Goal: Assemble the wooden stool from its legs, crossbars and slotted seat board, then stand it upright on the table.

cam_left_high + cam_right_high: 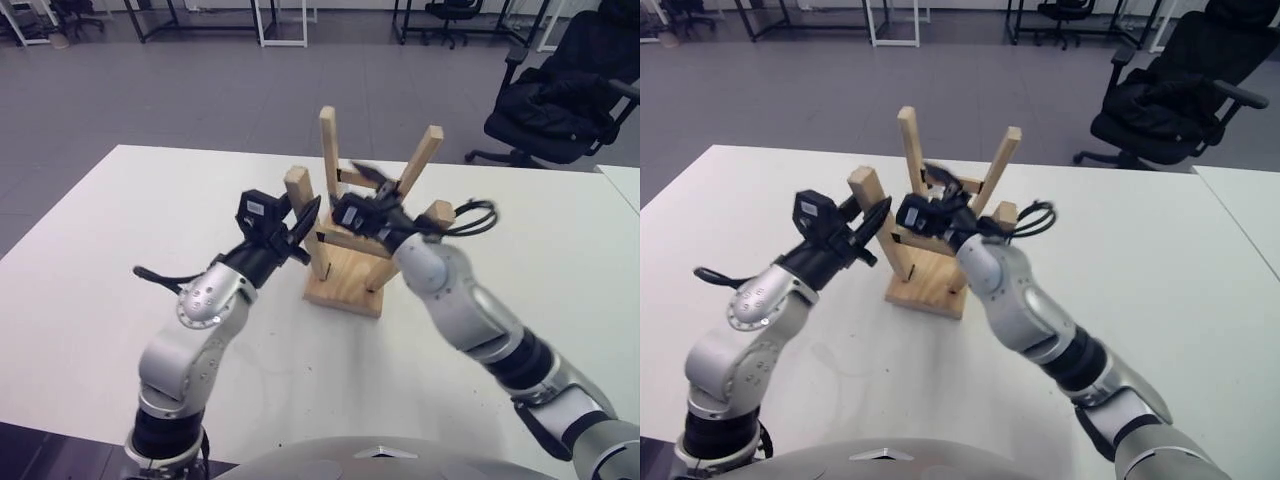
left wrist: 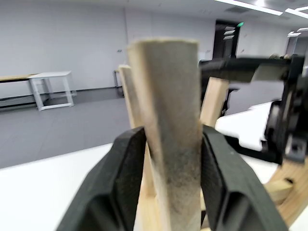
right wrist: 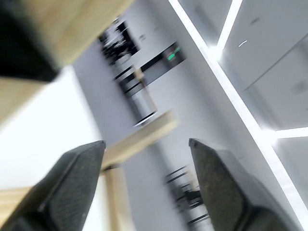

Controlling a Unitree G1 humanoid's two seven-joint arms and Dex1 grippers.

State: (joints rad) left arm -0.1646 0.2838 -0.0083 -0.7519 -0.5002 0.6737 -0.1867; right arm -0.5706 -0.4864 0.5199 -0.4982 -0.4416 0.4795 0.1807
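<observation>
While the pale wooden stool [image 1: 350,250] stands upside down near the middle of the white tabletop [image 1: 120,230], its flat oblong seat board [image 1: 340,288] lies on the surface and its four legs point upward, leaning a little outward. Thin wooden crossbars [image 1: 352,243] join the legs above the board.

The left end effector [image 2: 169,139] is closed on the near left leg [image 2: 166,82]. In the left wrist view its two black fingers [image 2: 120,183] press on both sides of this leg, below its top end.

The right end effector [image 1: 375,183] is up among the legs, close to the upper crossbar between the two far legs. Its fingers [image 3: 72,187] are spread apart and hold nothing. Whether they touch the wood, I cannot tell.

A black office chair [image 1: 560,90] stands on the grey floor behind the tabletop.
</observation>
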